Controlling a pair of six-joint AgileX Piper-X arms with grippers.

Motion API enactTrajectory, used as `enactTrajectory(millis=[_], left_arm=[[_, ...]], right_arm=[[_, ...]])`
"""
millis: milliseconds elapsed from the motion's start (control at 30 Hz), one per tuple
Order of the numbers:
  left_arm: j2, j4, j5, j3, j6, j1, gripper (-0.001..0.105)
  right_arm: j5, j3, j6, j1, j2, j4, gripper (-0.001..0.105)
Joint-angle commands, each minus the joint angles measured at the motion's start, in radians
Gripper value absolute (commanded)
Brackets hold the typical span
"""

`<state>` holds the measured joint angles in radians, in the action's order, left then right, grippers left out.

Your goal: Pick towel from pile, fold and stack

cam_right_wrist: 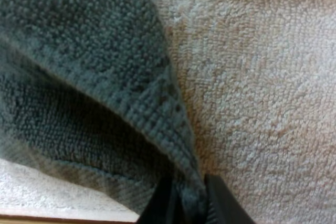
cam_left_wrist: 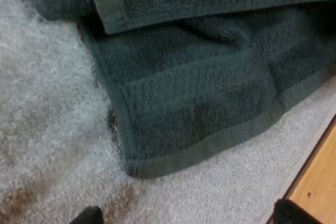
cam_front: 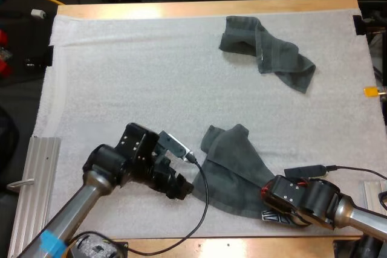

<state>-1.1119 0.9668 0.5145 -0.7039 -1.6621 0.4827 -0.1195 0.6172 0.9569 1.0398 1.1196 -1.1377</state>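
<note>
A dark grey-green towel [cam_front: 233,167] lies partly folded on the white mat [cam_front: 121,77] near the front edge. My left gripper [cam_front: 183,189] sits at the towel's left lower edge. Its fingers [cam_left_wrist: 86,216] stand wide apart, open, just short of a hemmed corner of the towel [cam_left_wrist: 199,114]. My right gripper [cam_front: 271,211] is at the towel's right front corner. Its fingers [cam_right_wrist: 223,205] are shut on the towel's hem [cam_right_wrist: 168,124], which rises in a ridge from the mat. A second, crumpled towel [cam_front: 266,46] lies at the far right.
The wooden table edge [cam_left_wrist: 315,182] runs close to the towel's corner and along the front [cam_front: 242,247]. A ribbed metal rail [cam_front: 30,179] lies off the mat's left side. Bare mat spreads across the middle and left.
</note>
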Motion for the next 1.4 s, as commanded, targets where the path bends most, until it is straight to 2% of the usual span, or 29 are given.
enactTrajectory(millis=[0,567,733,900,1133,1233,1367], left_arm=[[-0.013,-0.012,0.022,-0.004,0.013,0.003,0.062],[-0.133,-0.112,0.022,-0.004,0.004,0.003,0.062],[-0.204,-0.125,0.022,-0.004,0.002,0.048,0.062],[-0.311,-0.194,0.022,-0.004,-0.001,0.128,0.062],[-0.416,-0.203,-0.033,-0.004,-0.017,0.149,0.062],[-0.427,-0.198,-0.033,-0.004,-0.017,0.149,0.056],[-0.427,-0.198,-0.033,-0.004,-0.017,0.149,0.034]], right_arm=[[-0.008,-0.003,0.005,0.002,-0.007,0.001,0.0],[-0.008,-0.003,0.005,0.002,-0.007,0.039,0.0],[-0.008,-0.003,0.005,0.002,-0.007,0.039,0.0],[-0.008,-0.003,0.005,0.002,-0.007,0.039,0.0],[-0.004,-0.003,0.005,0.002,-0.007,0.039,0.0],[-0.004,-0.003,0.005,0.002,-0.007,0.039,0.0],[-0.004,-0.003,0.005,0.002,-0.007,0.039,0.0]])
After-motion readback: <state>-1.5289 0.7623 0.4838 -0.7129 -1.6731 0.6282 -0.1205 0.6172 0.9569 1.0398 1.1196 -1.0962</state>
